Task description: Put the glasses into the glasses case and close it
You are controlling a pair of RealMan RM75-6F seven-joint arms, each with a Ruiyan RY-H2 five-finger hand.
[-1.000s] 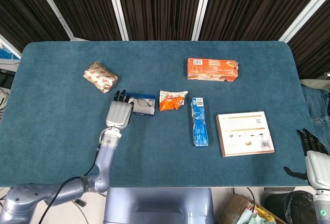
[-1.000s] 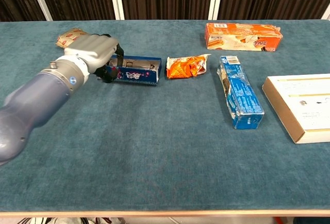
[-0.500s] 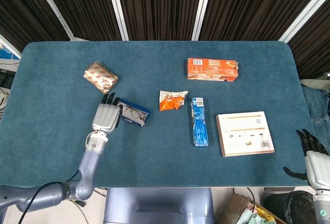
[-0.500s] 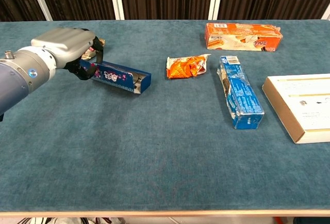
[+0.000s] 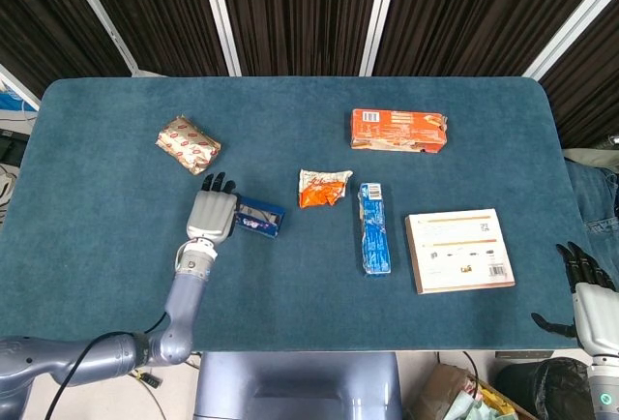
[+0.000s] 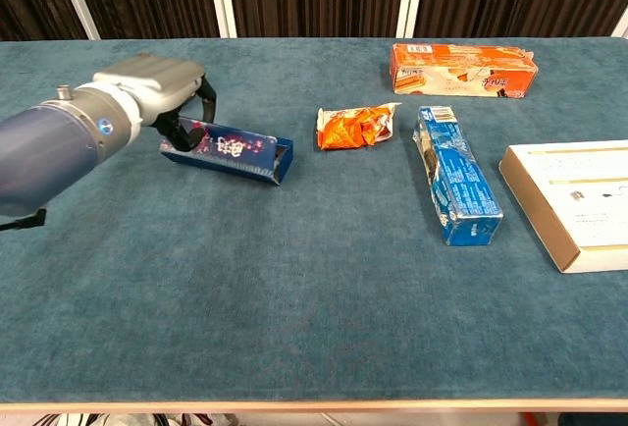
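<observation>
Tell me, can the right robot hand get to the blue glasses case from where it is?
Probably not. The right robot hand sits off the table's far right edge, and the blue glasses case lies far across, at the left robot hand.

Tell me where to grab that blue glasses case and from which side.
Grip the glasses case across its narrow width near the left end, coming from above and the robot's left. It is long and slim, lying flat, and the left hand already holds that end; the crumpled orange packet lies off its right end.

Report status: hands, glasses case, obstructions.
Left hand grips blue glasses case at its end. Right hand idle off table edge. Orange wrapper lies beside the case, apart.
</observation>
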